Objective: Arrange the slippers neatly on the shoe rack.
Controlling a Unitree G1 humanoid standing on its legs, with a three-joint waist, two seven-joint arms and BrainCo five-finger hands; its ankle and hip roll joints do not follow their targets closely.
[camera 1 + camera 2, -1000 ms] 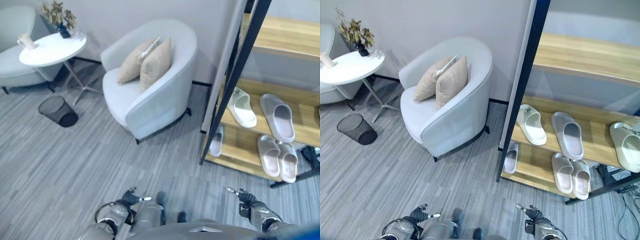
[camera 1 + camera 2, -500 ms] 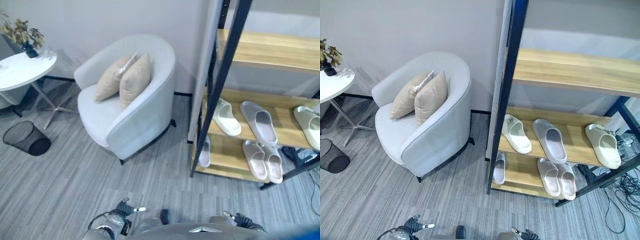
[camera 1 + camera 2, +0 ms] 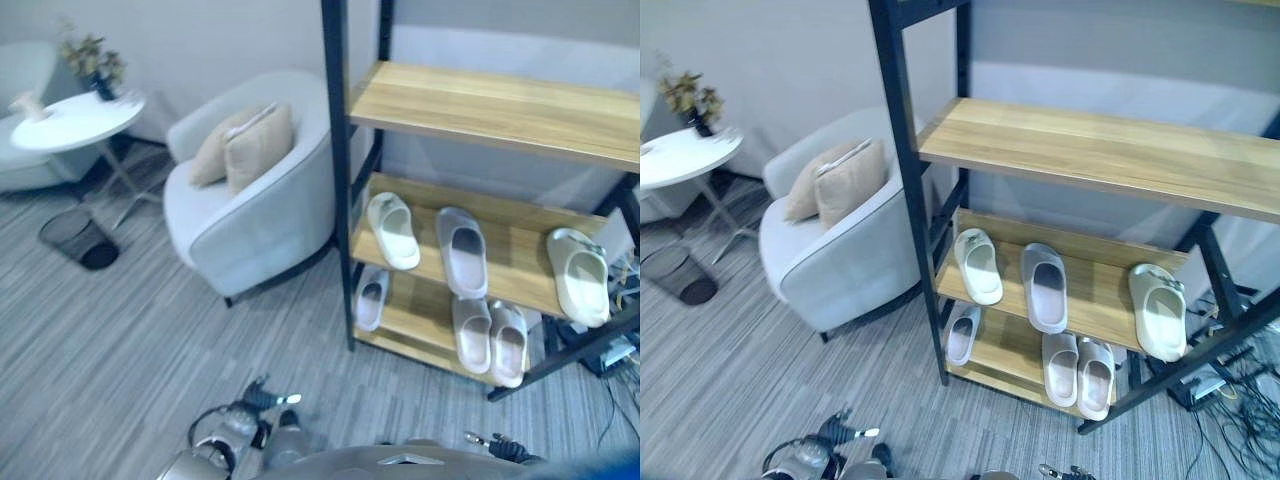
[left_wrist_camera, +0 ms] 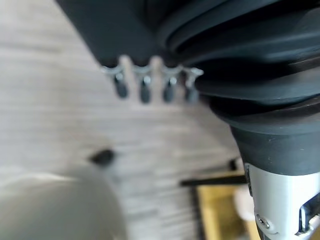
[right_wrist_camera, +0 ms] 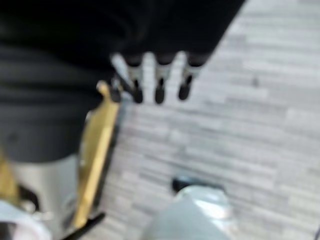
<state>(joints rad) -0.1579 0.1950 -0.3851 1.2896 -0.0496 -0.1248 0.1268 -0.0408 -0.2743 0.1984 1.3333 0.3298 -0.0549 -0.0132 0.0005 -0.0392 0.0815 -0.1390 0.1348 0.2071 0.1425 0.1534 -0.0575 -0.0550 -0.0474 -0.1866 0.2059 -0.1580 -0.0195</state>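
Resting on shoe rack (image 3: 344, 180) shelves, slippers (image 3: 465, 250), well beyond both empty hands (image 4: 150, 85)

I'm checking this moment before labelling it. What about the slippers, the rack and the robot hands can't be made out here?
- Left robot hand: blurred in the left wrist view; fingers look straight, holding nothing.
- Right robot hand: blurred in the right wrist view, same.
- Lone slipper on the bottom shelf: the black post partly covers it in the left eye view.
- Shoe rack: its top is cut off by the right eye view's edge.
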